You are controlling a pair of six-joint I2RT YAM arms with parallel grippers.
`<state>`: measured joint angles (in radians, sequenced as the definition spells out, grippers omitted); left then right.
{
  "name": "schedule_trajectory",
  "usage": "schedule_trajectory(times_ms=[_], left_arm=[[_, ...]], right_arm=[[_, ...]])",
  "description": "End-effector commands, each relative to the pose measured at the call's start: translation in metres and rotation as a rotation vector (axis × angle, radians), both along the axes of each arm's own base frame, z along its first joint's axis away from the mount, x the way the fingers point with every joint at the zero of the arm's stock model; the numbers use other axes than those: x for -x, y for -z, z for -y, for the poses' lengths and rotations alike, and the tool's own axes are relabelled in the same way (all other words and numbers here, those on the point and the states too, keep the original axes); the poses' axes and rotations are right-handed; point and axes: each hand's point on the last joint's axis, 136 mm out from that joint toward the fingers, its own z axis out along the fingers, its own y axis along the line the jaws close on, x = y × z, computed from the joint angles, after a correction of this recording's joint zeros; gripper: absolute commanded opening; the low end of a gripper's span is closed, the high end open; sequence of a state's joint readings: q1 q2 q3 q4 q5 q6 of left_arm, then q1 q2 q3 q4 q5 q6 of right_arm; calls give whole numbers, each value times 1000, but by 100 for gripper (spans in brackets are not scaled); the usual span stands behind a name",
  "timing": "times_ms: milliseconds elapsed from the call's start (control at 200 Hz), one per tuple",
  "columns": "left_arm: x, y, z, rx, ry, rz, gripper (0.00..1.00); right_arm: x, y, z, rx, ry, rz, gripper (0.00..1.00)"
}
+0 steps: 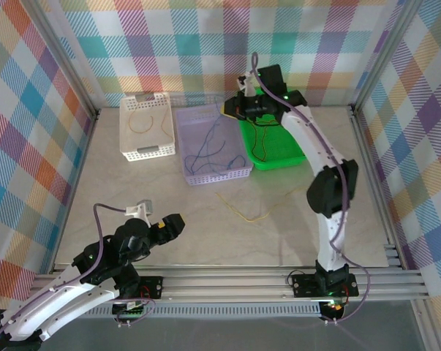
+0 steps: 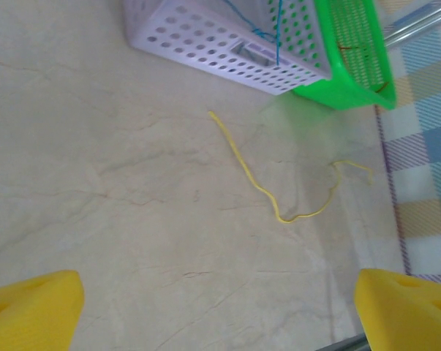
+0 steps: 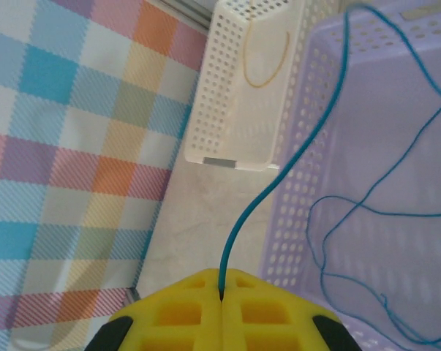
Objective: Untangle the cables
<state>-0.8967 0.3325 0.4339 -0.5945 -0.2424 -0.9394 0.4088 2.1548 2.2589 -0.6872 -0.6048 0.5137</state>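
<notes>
Pinching the blue cable (image 3: 242, 218) tight, the right tool (image 3: 221, 292) seems set to draw it from the lilac basket (image 3: 292, 238) ahead; left tool (image 2: 219, 314) gapes empty.

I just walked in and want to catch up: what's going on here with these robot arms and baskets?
Two robot arms are sorting thin cables. The right gripper is shut on a blue cable that trails into the purple basket. The left gripper is open above the table, facing a loose yellow cable lying there. The white basket holds a yellowish cable, the green basket a dark cable.
</notes>
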Motion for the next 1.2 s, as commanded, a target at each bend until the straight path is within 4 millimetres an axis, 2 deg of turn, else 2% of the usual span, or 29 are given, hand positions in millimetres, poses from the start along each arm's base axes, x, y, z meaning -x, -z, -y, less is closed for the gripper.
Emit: schedule_trajectory(times_ms=[0,100,220,370,480,525,620,820,920,1060,1095,1115,1195], left_arm=[[2,7,-7,-33,-24,-17,95],[2,8,-9,-45,-29,-19,94],[2,11,-11,-52,-36,-28,94],[3,13,-12,-53,-39,-35,93],[2,14,-11,-56,-41,-37,93],[1,14,-9,-56,-40,-39,93],[-1,14,-5,-63,-31,-47,93],[-7,17,4,-83,-26,-64,93],[-10,19,14,-88,-10,-77,93],[-19,16,29,-110,10,-85,93],[-22,14,34,-116,17,-84,93],[-24,13,37,-124,22,-83,93],[-33,6,52,-155,48,-76,93]], right_arm=[[-12,27,-8,64,4,-60,0],[-33,51,-15,81,22,-81,0],[-48,94,-21,94,39,-143,0],[-39,132,-30,139,3,-198,0],[-35,142,-28,172,-4,-206,0],[-32,140,-27,177,-8,-205,10],[-27,123,-24,182,-14,-182,31],[-8,49,-19,140,-28,-48,53],[3,15,-6,153,-2,23,58],[31,-34,21,173,62,133,62],[38,-37,30,183,89,151,64],[44,-48,36,176,109,181,65],[66,-57,60,183,176,248,70]])
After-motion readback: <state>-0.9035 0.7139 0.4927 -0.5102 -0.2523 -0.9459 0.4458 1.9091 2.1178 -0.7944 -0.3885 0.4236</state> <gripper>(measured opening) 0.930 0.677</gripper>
